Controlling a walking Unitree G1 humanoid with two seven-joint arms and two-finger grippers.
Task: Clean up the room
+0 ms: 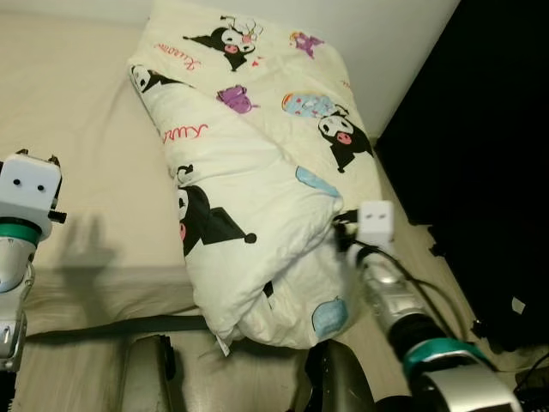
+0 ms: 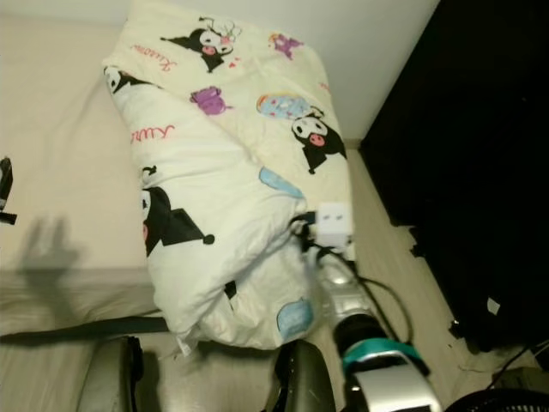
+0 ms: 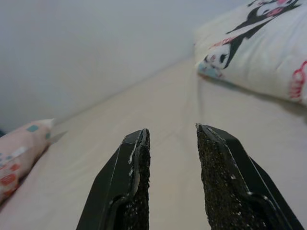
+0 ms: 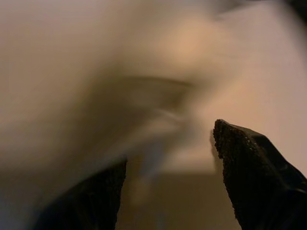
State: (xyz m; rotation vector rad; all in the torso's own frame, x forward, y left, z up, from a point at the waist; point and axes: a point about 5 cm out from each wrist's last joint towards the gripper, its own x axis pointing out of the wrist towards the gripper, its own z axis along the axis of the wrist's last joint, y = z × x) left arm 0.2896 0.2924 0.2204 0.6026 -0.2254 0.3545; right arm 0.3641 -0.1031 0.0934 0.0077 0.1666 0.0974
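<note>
Now the right gripper (image 1: 343, 225), fingers apart, presses into the duvet (image 1: 257, 172) edge; it should bite thick fabric before closing. Left gripper (image 3: 170, 153) idles, fingers parted.

Ahead of my left jaws, a white wall (image 3: 86, 57) rises behind the beige mattress (image 1: 86, 129). Right of my right jaws hangs a black curtain (image 1: 480, 112).

A folded cartoon-print quilt (image 1: 257, 197) fills the right side of the bed (image 1: 86, 129), its near end overhanging the edge. Left of it, the bare sheet lies open to the far wall (image 3: 72, 52). On the right, a dark mass (image 1: 480, 172) leaves a narrow strip of floor (image 1: 403, 232).
</note>
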